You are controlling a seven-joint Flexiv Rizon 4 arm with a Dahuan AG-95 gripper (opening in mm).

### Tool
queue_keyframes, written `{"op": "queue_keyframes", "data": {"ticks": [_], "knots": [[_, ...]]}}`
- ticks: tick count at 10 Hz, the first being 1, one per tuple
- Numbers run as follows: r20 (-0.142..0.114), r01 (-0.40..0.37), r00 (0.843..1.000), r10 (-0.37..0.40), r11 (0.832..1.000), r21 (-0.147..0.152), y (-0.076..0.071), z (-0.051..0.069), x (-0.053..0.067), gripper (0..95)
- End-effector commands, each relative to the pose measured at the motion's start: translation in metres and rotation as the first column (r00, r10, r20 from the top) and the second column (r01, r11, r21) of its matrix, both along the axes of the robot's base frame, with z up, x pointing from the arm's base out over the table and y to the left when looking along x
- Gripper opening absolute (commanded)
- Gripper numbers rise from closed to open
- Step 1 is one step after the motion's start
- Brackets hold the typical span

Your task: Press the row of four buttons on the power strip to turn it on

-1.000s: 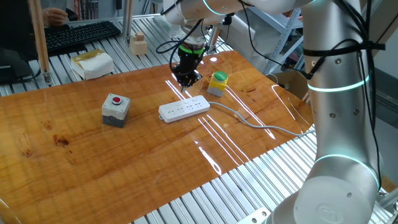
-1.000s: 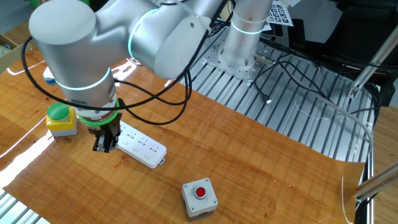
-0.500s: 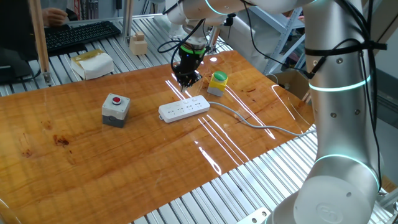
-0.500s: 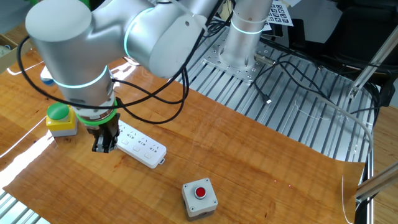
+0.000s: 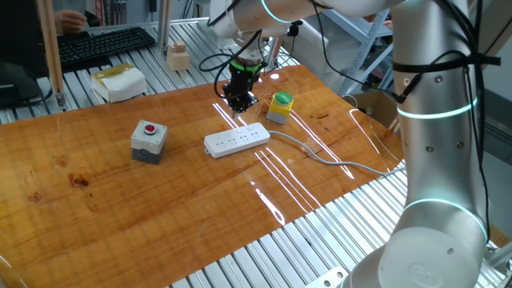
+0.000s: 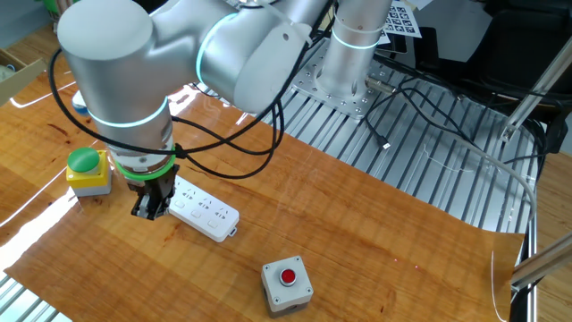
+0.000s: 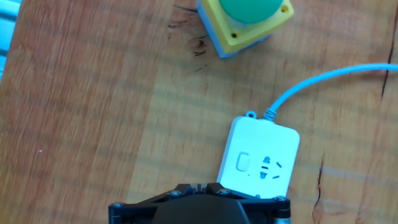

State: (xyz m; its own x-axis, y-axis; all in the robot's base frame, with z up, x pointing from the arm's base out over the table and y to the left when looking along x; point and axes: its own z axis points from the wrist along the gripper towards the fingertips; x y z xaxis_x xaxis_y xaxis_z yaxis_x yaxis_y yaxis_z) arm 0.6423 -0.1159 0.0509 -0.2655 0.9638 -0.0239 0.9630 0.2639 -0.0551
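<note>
The white power strip (image 5: 237, 141) lies flat on the wooden table, and its grey cable (image 5: 336, 162) runs off to the right. My gripper (image 5: 239, 101) hangs just above the strip's cable end, shut, with nothing between its fingers. In the other fixed view the gripper (image 6: 150, 208) stands at the strip's (image 6: 206, 213) left end, on the near side. The hand view shows that end of the strip (image 7: 260, 160) with one small switch (image 7: 243, 163) beside a socket. My closed fingertips (image 7: 200, 185) sit just left of it. The other buttons of the row are out of the hand view.
A yellow box with a green cap (image 5: 280, 106) stands close behind the strip's cable end. A grey box with a red button (image 5: 149, 140) sits to the left. A keyboard (image 5: 104, 44) and a white box (image 5: 120, 82) lie beyond the table's far edge.
The hand has stayed in place, and the arm above it has shifted. The strip and both boxes have not moved.
</note>
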Motion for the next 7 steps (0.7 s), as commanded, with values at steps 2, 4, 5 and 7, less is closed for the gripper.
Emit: {"op": "queue_keyframes", "data": {"ticks": [2, 4, 5, 7], "knots": [[0.012, -0.124, 0.992, 0.124, 0.992, 0.023, -0.0001, 0.0003, -0.0004, 0.0], [0.010, -0.136, 0.991, 0.136, 0.991, 0.020, -0.0001, 0.0003, -0.0004, 0.0], [0.009, -0.146, 0.989, 0.146, 0.989, 0.020, -0.0001, 0.0003, -0.0004, 0.0], [0.007, -0.204, 0.979, 0.204, 0.979, 0.015, -0.0001, 0.0003, -0.0004, 0.0]]}}
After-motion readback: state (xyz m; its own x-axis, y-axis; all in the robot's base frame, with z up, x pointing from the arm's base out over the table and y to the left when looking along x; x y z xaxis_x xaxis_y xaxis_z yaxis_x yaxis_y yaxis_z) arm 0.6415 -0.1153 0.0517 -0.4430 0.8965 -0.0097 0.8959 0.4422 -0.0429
